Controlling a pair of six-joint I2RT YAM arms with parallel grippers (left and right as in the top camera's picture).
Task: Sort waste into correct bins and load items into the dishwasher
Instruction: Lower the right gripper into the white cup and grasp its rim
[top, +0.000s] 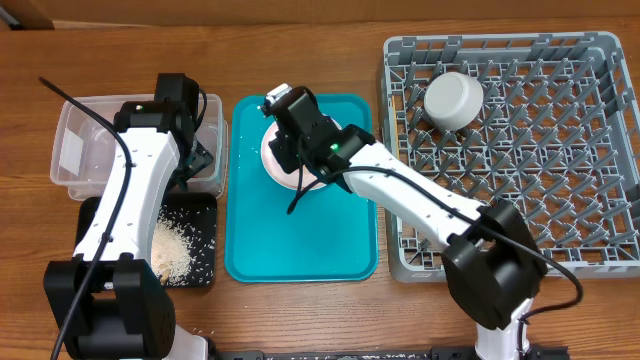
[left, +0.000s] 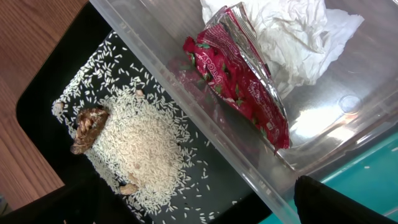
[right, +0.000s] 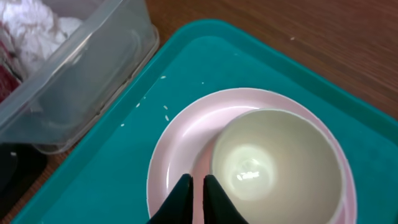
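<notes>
Right wrist: right gripper (right: 198, 186) low over the plate (right: 180, 143), fingers nearly together with a thin slit between them and pink showing through it. I cannot tell whether they nip the plate or only hover over it.

- The cup (right: 277, 165) stands upright on the plate, mouth up and empty, just ahead of the fingertips and off to their right. It is close but not touching them. Cup and plate are both round, so there is no long axis to line up on.
- Plate and cup sit on the teal tray (right: 93, 174). A few stray grains lie on the tray ahead-left of the gripper.
- The tub (right: 93, 74) is ahead-left, beyond the tray rim and clear of my path.
- Overhead: the rack (top: 560, 150) lies well off on the side opposite the tub, with one bowl (top: 453, 98) upside down in it. My right arm is on the plate, so it is far the nearer.
- Left gripper (top: 195, 160) is over the tub and black tray (left: 37, 102). It is wide open. Wrapper (left: 239, 87) and napkin (left: 292, 37) are in the tub, rice (left: 140, 146) in the black tray.

My read: the cup is next, and the jaws must spread to take its rim. The plate beneath could shift.
</notes>
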